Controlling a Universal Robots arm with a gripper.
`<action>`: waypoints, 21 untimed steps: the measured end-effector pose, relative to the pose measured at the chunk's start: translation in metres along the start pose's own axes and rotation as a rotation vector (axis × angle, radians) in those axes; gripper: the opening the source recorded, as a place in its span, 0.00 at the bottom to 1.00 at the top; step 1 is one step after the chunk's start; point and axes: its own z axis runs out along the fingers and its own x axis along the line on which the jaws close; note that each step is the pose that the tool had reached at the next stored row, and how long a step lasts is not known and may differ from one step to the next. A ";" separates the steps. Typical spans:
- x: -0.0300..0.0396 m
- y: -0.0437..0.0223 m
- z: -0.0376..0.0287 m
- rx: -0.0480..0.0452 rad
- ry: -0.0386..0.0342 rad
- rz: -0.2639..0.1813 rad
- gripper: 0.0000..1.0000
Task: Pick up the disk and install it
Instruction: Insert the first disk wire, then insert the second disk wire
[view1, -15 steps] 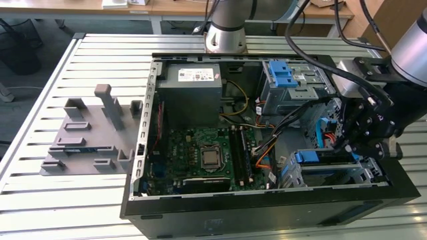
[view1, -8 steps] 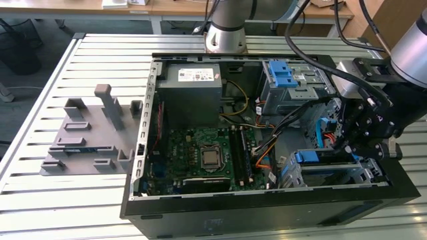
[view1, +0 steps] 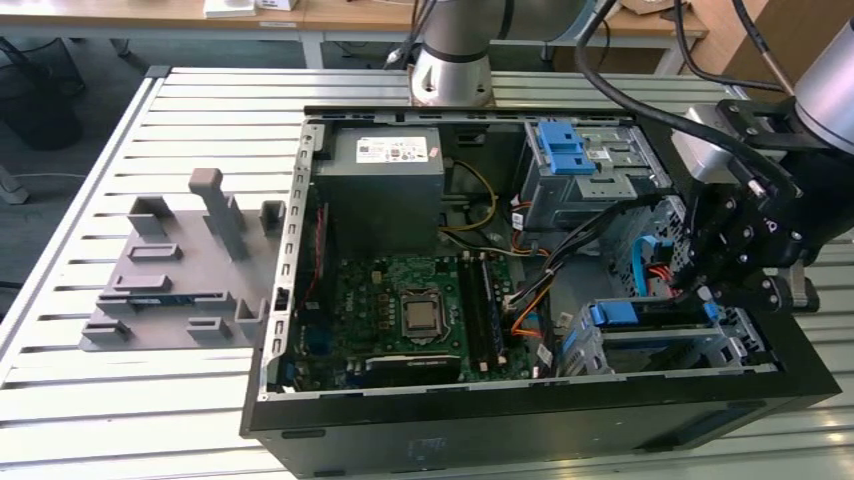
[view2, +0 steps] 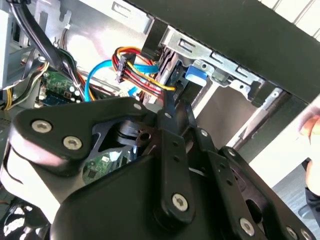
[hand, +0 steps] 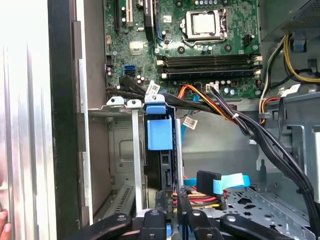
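Here the gripper (hand: 172, 220) is reaching down into the open computer case (view1: 534, 420), and its fingers (hand: 184, 207) are sitting close together around the edge of the disk (hand: 162, 165), apparently pinching it. The disk is standing on edge in the lower drive bay (hand: 120, 150), its blue carrier tab (hand: 159, 132) poking up between the bay's rails, so it looks partly seated. Just beside the fingers, the red and yellow power cable (view2: 137, 70) and blue data cable (hand: 230, 182) are crowding in. The likely risk: the disk jamming against a rail if tilted, or a finger snagging those cables.
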 end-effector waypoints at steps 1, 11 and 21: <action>0.0000 0.0000 0.0000 0.0000 -0.0001 0.000 0.24; 0.0000 0.0000 -0.0004 0.0000 0.0001 0.000 0.11; 0.0000 0.0001 -0.0009 0.0000 0.0001 0.000 0.11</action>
